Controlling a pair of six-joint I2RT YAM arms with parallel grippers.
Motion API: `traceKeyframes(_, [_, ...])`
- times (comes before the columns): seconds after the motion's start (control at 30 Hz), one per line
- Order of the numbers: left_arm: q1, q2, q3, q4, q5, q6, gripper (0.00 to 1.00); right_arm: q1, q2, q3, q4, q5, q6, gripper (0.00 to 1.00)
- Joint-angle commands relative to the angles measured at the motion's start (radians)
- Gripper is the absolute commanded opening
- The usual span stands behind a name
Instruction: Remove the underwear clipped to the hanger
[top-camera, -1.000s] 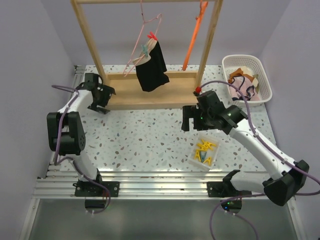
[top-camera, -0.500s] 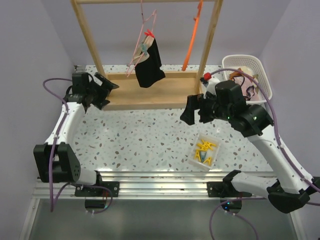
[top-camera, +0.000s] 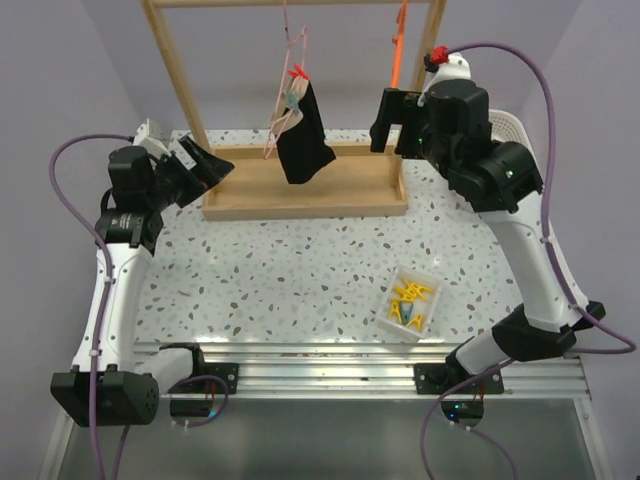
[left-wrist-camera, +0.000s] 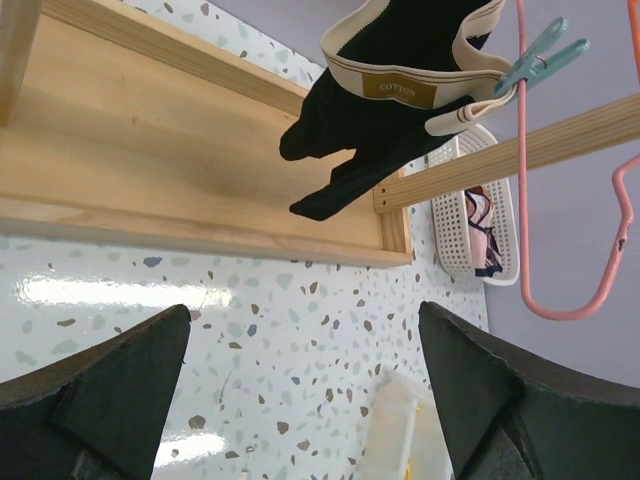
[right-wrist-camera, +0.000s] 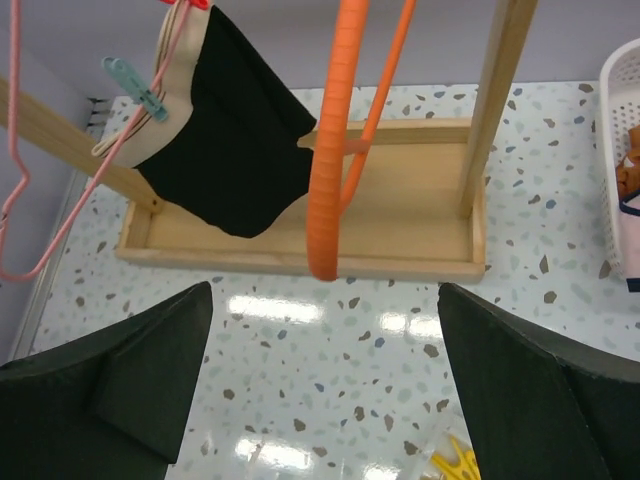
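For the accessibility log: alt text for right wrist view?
Black underwear with a beige waistband hangs upper left, clipped by a teal peg to a pink hanger. An orange hanger hangs centre, the wooden rack behind; the open right tool frames the bottom.

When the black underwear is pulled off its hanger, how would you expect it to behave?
Probably floppy: the black underwear droops in soft folds below its waistband. Likely light, and since the pink hanger hangs freely, pulling may swing it before the teal clip releases.
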Motion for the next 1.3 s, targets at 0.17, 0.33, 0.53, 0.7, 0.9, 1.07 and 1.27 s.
traceKeyframes(0.17, [0.0, -0.081, -0.01, -0.026, 0.017, 0.111, 1.0, -0.001, 0.132, 0.019, 0.189, 0.191, -0.01, 0.98])
traceKeyframes(0.33, [0.0, -0.106, 0.019, -0.058, 0.005, 0.122, 1.0, 0.002, 0.154, 0.094, 0.163, 0.102, 0.011, 0.97])
traceKeyframes(0.53, [-0.002, -0.12, 0.073, -0.118, -0.064, 0.147, 1.0, 0.007, 0.114, 0.08, 0.038, -0.112, 0.034, 0.94])
traceKeyframes(0.7, [0.0, -0.127, 0.072, -0.135, -0.081, 0.144, 1.0, 0.046, 0.116, 0.074, -0.073, -0.425, 0.077, 0.93])
traceKeyframes(0.9, [-0.003, -0.133, 0.063, -0.144, -0.098, 0.142, 1.0, 0.25, 0.227, 0.146, -0.102, -0.585, 0.1, 0.98])
traceKeyframes(1.07, [-0.003, -0.149, 0.043, -0.142, -0.104, 0.134, 1.0, 0.326, 0.33, 0.241, 0.008, -0.329, 0.113, 0.98])
traceKeyframes(1.27, [-0.003, -0.166, 0.027, -0.147, -0.109, 0.13, 1.0, 0.343, 0.396, 0.275, 0.113, 0.129, 0.134, 0.98])
